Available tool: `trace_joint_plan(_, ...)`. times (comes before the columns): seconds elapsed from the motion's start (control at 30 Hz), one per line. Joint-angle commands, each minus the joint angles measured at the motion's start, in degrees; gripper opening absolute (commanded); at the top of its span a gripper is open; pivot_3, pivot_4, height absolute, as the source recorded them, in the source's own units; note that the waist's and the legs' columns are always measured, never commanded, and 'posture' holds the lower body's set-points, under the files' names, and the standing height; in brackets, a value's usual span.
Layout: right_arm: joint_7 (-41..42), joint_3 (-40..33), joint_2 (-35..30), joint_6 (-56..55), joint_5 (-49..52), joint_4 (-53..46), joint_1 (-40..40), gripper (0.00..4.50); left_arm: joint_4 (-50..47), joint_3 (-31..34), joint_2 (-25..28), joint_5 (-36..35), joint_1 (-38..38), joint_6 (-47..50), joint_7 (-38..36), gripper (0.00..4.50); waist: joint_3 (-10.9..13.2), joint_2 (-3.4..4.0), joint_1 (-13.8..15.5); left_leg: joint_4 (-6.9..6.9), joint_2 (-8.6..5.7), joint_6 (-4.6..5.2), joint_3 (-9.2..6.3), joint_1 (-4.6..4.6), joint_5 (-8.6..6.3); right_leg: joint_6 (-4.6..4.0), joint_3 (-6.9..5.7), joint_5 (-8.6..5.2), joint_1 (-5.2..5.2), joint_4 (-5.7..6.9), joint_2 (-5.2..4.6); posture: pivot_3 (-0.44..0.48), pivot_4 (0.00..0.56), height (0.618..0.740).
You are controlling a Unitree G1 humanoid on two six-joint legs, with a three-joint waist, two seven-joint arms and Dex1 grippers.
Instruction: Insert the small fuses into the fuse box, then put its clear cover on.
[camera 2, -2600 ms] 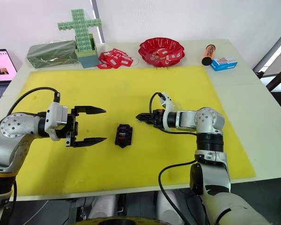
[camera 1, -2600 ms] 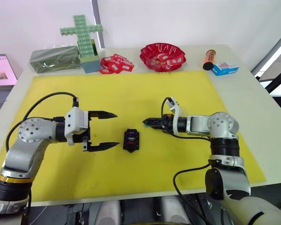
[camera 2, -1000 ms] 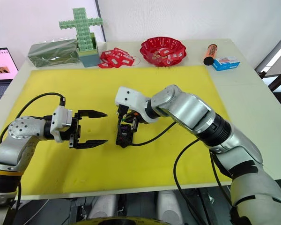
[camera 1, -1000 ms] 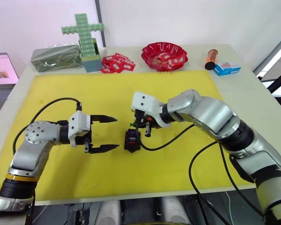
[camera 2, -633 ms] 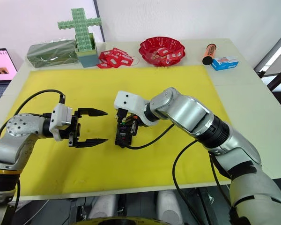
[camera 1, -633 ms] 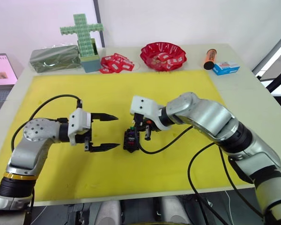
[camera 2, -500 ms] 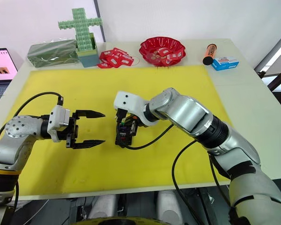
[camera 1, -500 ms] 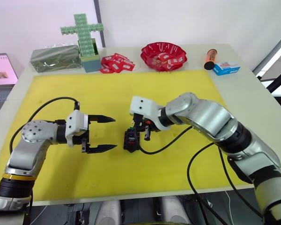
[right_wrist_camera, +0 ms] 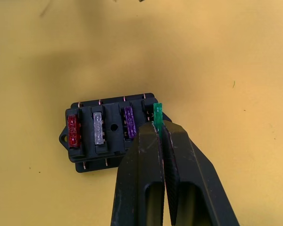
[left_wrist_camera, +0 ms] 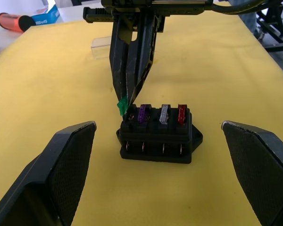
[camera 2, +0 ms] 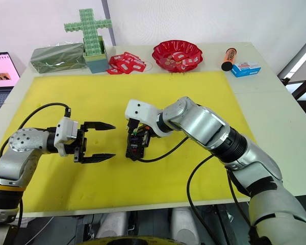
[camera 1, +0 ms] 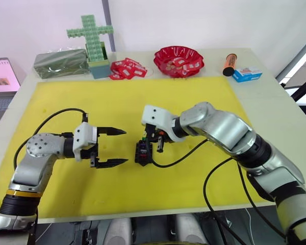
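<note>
Since 2.6 s ago, the right gripper (camera 1: 154,144) has swung left over the fuse box (camera 1: 143,152), mid-mat. Head views: left gripper (camera 1: 113,147) gapes just left. Left wrist: green fuse (left_wrist_camera: 122,106) pinched, tilted above the last slot; clear cover (left_wrist_camera: 103,44) waits beyond. Right wrist: red, grey, purple seated.

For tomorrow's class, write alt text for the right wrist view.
The right gripper, shut on a green fuse, holds it at the end slot of a black fuse box on a yellow mat. The red fuse, grey fuse and purple fuse are already seated.
</note>
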Motion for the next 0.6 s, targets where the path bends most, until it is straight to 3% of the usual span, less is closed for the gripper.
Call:
trace_joint_plan(0.03, 0.9, 0.0, -0.1, -0.7, -0.5, -1.1, -0.3, 0.02, -0.1, 1.1, 0.5, -0.2, -0.7, -1.1, -0.3, 4.50, 0.0, 0.00, 0.0, 0.00, 0.00, 0.00, 0.00, 0.00, 0.00, 0.00, 0.00, 0.00, 0.00, 0.00, 0.00, 0.000, 0.150, 0.740)
trace_joint_plan(0.6, 3.4, 2.9, -0.8, -5.1, -5.0, 1.0, -0.1, 0.02, -0.1, 1.2, 0.6, -0.3, -1.5, -0.5, -0.3, 4.50, 0.0, -0.01, 0.0, 0.02, 0.00, 0.00, 0.00, 0.00, 0.00, 0.00, 0.00, 0.00, 0.00, 0.02, 0.00, 0.000, 0.150, 0.740)
